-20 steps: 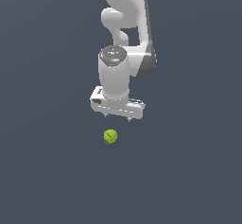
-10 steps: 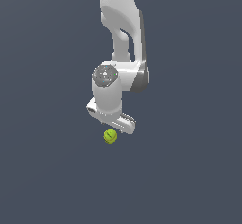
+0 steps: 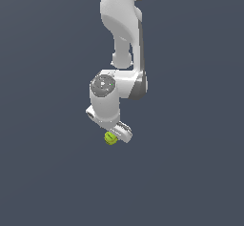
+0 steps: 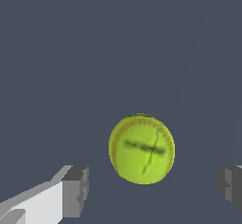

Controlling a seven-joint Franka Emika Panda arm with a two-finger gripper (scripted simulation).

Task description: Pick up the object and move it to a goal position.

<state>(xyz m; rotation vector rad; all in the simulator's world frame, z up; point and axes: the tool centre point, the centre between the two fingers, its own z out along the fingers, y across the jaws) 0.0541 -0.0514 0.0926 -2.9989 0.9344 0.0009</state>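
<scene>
Yellow-green ball (image 4: 142, 149) sits on the gray floor, between my 2 spread fingers (image 4: 75, 191). My pincer (image 3: 116, 135) is not touching it. Squeezing, lifting and carrying are left.

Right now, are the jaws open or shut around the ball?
Open. In the wrist view the ball sits between the two fingertips with clear gaps on both sides, touching neither.

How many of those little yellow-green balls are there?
1. The ball lies on the dark floor right under the white gripper, between its two open fingers, touching neither. In the exterior view it peeks out beneath the gripper. No other ball shows in either view.
</scene>
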